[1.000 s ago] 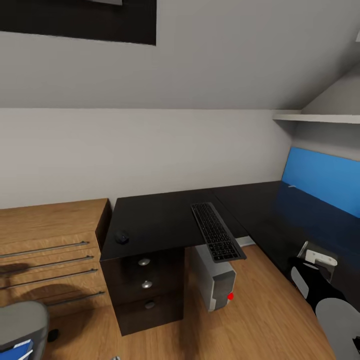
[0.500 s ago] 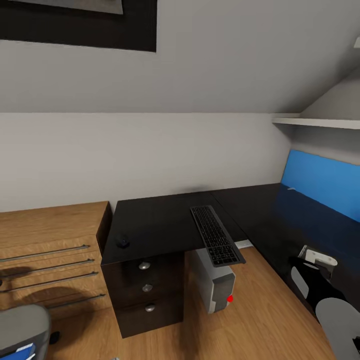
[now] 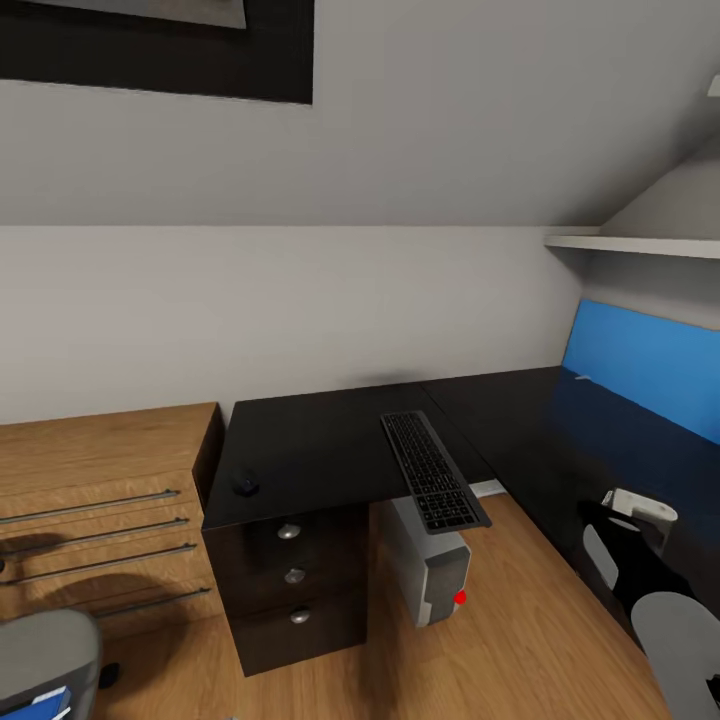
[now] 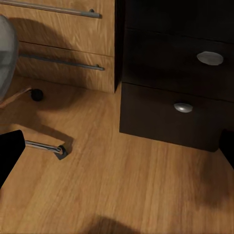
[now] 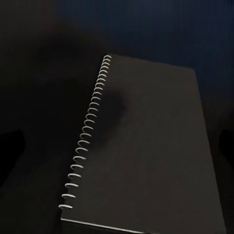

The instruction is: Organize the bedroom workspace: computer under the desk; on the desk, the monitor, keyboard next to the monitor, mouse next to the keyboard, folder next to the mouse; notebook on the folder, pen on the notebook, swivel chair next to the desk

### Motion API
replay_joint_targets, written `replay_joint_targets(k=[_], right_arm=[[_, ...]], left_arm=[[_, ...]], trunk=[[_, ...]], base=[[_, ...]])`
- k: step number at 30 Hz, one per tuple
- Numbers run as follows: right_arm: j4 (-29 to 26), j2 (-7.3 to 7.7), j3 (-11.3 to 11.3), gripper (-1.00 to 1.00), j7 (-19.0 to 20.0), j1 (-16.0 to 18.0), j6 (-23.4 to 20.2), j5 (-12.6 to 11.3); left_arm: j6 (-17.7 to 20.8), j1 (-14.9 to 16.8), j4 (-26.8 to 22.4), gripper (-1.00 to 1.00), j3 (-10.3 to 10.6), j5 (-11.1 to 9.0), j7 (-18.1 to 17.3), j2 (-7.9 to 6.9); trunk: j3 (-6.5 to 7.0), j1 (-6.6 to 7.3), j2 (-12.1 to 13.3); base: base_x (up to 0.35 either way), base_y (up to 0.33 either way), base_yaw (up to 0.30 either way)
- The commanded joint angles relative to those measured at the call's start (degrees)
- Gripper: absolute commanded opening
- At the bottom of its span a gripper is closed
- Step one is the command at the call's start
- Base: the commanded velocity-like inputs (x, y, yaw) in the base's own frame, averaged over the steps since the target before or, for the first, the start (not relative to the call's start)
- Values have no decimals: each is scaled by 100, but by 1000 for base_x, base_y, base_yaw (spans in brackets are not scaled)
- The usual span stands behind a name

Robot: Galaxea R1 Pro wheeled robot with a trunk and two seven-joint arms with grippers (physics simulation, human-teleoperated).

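Note:
The desk (image 3: 320,440) has a glossy black L-shaped top. A slim keyboard (image 3: 432,470) lies on it with its near end past the front edge. The small black mouse (image 3: 245,483) sits near the desk's left corner. Below the top stands the light-grey computer (image 3: 435,570). The monitor (image 3: 640,365) stands at the right with a blue face. At the lower left are the swivel chair (image 3: 45,655) and a corner of the blue folder (image 3: 40,702). My right gripper (image 5: 117,151) hangs open over the spiral notebook (image 5: 146,146) on the desk. My left gripper (image 4: 117,156) is open above the floor.
A wooden chest of drawers (image 3: 100,500) adjoins the desk's left side. Black drawers with silver knobs (image 4: 185,107) sit under the desk, and a chair leg with a castor (image 4: 48,147) lies close by. A white shelf (image 3: 630,242) hangs above the monitor. My right arm (image 3: 640,580) reaches over the desk's right wing.
The head camera tilted up slightly a second ago, shifting the whole picture down. My right wrist has edged a little forward over the desk. The desk items have not moved.

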State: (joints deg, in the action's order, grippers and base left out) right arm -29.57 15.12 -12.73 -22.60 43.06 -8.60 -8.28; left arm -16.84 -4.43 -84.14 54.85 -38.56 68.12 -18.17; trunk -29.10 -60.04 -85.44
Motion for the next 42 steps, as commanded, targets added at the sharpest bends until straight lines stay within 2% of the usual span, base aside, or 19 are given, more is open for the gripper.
replay_joint_targets(k=[1,8,23,26,35,38,42], right_arm=[[-41,1,6,100,-21,1,-30,-46],[-149,-9,7,100,-22,1,-41,-54],[-154,-9,7,100,-25,1,-48,-52],[-154,-9,7,100,-25,1,-47,-40],[-154,-12,7,100,-29,1,-75,-49],[-177,-10,7,100,-32,1,-349,-59],[-180,-9,7,100,-30,1,-361,-59]], left_arm=[[-30,3,-6,100,7,-29,8,-3],[-24,3,160,100,17,-28,8,4],[-21,3,288,100,17,-24,8,87],[-21,3,292,100,6,-22,9,134],[-13,3,311,100,4,-23,8,146],[-13,3,367,100,2,-22,4,147],[-20,3,372,100,-4,-28,8,147]], trunk=[[-5,0,-3],[-5,0,-3],[-5,0,-3],[-5,0,-3],[-5,0,-3],[-5,0,-3],[-5,0,-3]], base=[[0,0,0],[52,0,0],[256,0,0],[70,0,0],[8,0,0],[35,-37,0],[32,-36,0]])
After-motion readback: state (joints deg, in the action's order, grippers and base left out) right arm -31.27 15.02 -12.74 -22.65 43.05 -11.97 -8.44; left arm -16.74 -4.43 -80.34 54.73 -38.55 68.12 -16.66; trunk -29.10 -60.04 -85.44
